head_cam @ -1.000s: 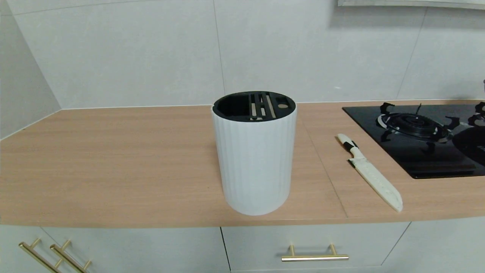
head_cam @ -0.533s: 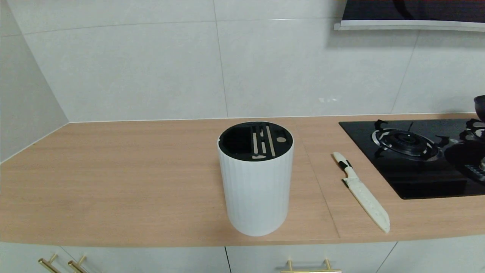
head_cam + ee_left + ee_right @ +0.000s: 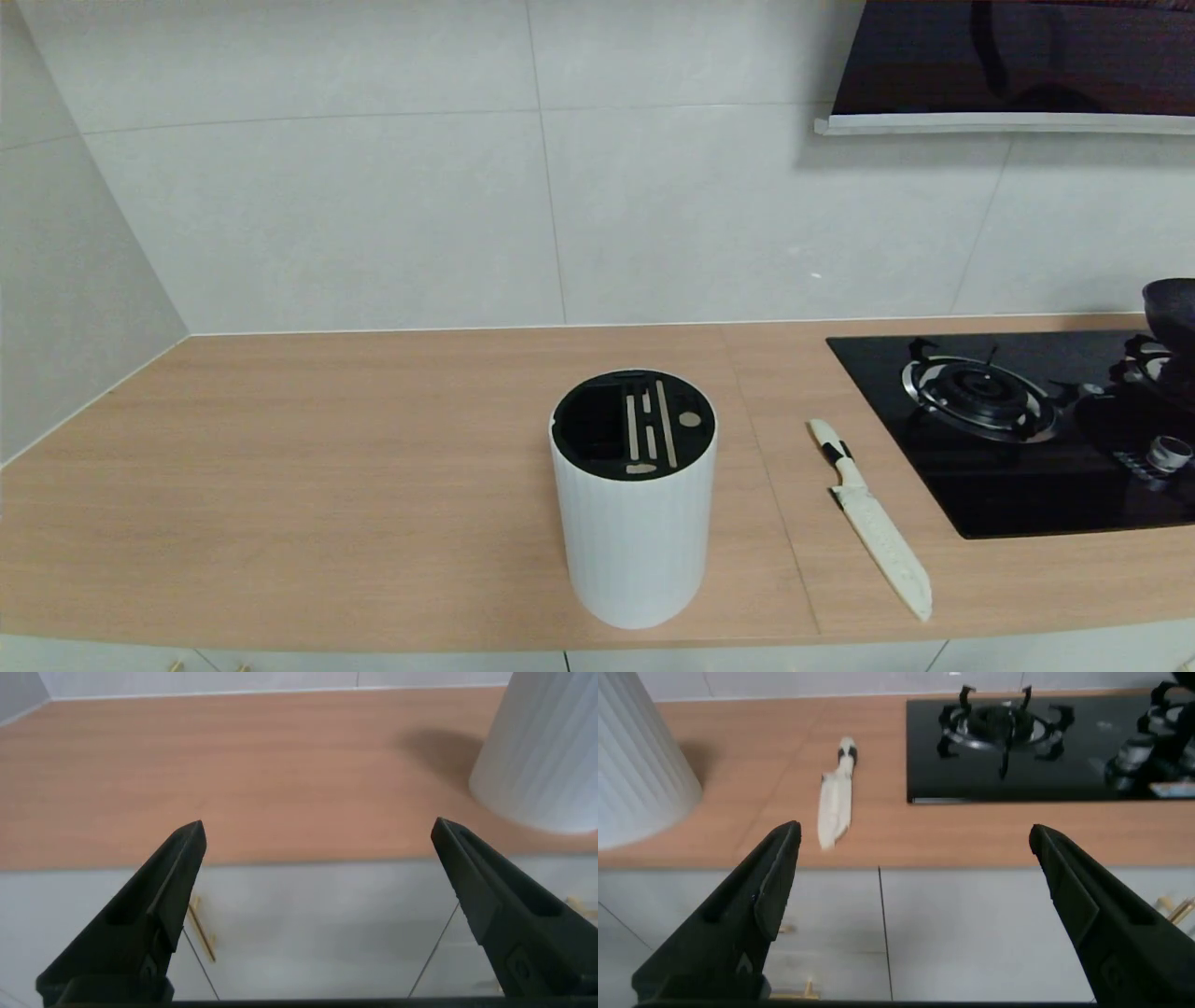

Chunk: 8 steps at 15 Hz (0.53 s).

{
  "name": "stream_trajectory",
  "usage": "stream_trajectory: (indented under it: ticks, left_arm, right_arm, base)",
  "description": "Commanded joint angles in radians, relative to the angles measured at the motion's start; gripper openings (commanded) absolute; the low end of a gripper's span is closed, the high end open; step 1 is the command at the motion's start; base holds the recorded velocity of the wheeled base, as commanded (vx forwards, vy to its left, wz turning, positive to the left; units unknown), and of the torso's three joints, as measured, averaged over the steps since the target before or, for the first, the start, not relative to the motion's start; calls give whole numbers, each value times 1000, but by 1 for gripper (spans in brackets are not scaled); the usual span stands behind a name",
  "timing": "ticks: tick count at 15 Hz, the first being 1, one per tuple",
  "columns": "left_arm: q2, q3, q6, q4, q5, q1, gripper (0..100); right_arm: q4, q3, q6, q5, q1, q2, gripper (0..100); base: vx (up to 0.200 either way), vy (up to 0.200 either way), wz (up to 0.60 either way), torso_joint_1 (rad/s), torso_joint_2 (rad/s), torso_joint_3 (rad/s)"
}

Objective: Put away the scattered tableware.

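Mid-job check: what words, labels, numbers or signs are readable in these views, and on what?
No text is readable in any view.
White ribbed cylindrical holder with a black slotted top: no print on its wall.
Cream knife with a black band on its handle: speckled blade, no legible mark.
Black glass gas hob: tiny marks beside the knob, too small to read.

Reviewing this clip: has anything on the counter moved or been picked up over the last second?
Only the head camera moved: the whole picture shifted, and more of the hood now shows. Nothing was taken hold of or let go. The white holder stands on the counter as before, and the knife lies flat beside it on the stove side, untouched. The left gripper and right gripper are open.
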Motion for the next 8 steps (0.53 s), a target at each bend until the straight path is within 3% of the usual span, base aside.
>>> stream_trajectory:
  ticks: [1,8]
  left_arm:
    - [0,-2,0,0,0,0,100]
    - [0,0,0,0,0,0,100]
  right_arm:
    - [0,0,0,0,0,1,100]
    - [0,0,0,0,0,1,100]
  base:
    - [0,0,0,276,-598,-320]
    - [0,0,0,226,-473,-249]
